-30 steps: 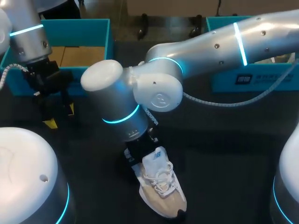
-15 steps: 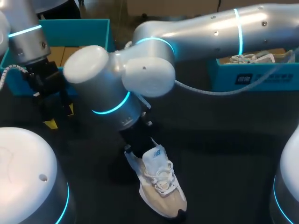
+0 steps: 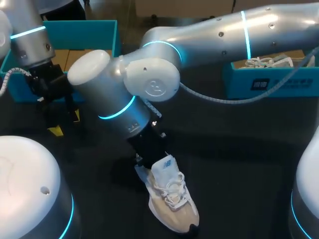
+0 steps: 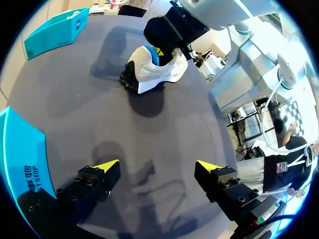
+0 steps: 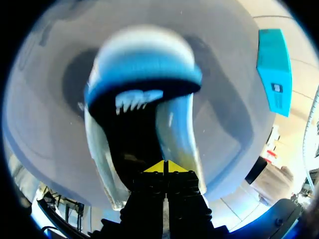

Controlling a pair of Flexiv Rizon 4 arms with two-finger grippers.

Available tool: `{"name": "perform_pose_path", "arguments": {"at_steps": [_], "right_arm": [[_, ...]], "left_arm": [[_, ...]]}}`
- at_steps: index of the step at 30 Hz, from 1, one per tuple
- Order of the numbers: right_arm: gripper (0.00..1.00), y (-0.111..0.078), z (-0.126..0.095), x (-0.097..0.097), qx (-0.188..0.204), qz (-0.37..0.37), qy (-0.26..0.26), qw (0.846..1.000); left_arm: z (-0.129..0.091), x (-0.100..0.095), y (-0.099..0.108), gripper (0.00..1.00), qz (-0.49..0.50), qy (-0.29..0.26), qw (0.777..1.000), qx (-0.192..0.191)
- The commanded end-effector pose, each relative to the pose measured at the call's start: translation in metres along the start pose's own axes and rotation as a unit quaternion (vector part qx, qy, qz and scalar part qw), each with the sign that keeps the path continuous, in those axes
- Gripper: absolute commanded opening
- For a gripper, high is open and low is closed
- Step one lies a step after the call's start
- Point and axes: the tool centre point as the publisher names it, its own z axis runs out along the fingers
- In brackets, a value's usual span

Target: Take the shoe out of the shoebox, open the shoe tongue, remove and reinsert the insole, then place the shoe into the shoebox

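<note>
You have the shoe (image 3: 174,199) out; right gripper (image 5: 163,167), tips pressed together, is in its opening, left gripper (image 4: 157,167) spread; insole steps remain

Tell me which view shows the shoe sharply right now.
Right wrist view: the shoe is close and blurred, only the right gripper tips look crisp. Left wrist view: shoe sharp but small, fisheye-bent, arm shadows on the table. Head view: sharp, heel hidden by the right arm.

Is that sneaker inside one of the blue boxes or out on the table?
Out. The sneaker stands on its sole on the dark table, apart from the left box and the right box.
</note>
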Motion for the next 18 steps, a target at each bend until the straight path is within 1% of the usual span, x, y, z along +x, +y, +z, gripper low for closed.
{"name": "perform_pose_path", "arguments": {"at_steps": [1,6,11,14,18], "right_arm": [[0.00,-0.005,0.014,0.005,0.018,0.003,0.013,1.000],[0.00,-0.007,0.030,0.013,0.035,0.011,0.039,0.999],[0.00,0.001,0.043,0.021,0.022,0.004,0.066,0.998],[0.00,0.007,0.041,0.024,0.021,0.003,0.070,0.997],[0.00,0.008,0.025,0.019,0.008,0.004,0.056,0.998]], "left_arm": [[0.001,-0.005,-0.007,1.00,0.002,0.005,1.000,-0.006],[0.001,-0.005,-0.012,1.00,0.005,0.006,1.000,-0.010],[0.001,-0.003,-0.014,1.00,0.006,0.004,1.000,-0.011],[0.002,-0.002,-0.014,1.00,0.007,0.004,1.000,-0.011],[0.003,0.001,-0.012,1.00,0.006,0.003,1.000,-0.009]]}}
